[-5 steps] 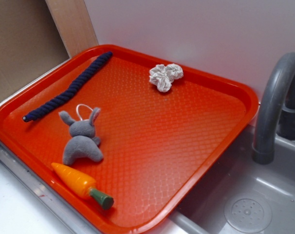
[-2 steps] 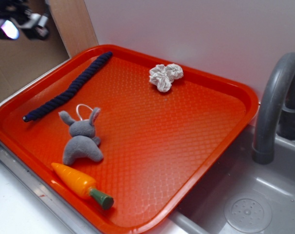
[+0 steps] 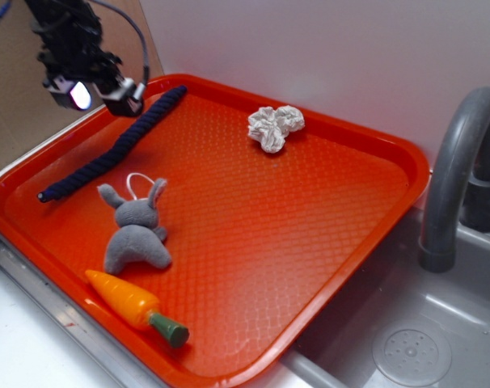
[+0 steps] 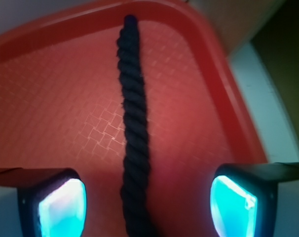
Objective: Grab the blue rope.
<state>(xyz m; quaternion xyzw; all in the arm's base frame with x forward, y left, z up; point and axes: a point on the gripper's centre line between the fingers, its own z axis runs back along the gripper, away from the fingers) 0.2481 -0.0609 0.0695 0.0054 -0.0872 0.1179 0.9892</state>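
Note:
The blue rope [image 3: 116, 149] is a thick twisted navy cord lying along the left side of the orange tray [image 3: 310, 210]. My gripper [image 3: 99, 95] hangs above the tray's far left corner, over the rope's upper half. In the wrist view the blue rope [image 4: 133, 123] runs lengthwise down the middle, between the two glowing cyan pads [image 4: 63, 210], which stand wide apart on either side of it. The gripper [image 4: 148, 207] is open and holds nothing.
A grey plush bunny [image 3: 136, 230] and a toy carrot [image 3: 136, 305] lie on the tray's near left. A crumpled white cloth [image 3: 273, 125] sits near the far rim. A grey faucet [image 3: 459, 170] and sink [image 3: 407, 339] are on the right. A wall rises behind.
The arm has come into view from the upper left and dropped toward the rope. The things on the tray have not moved.

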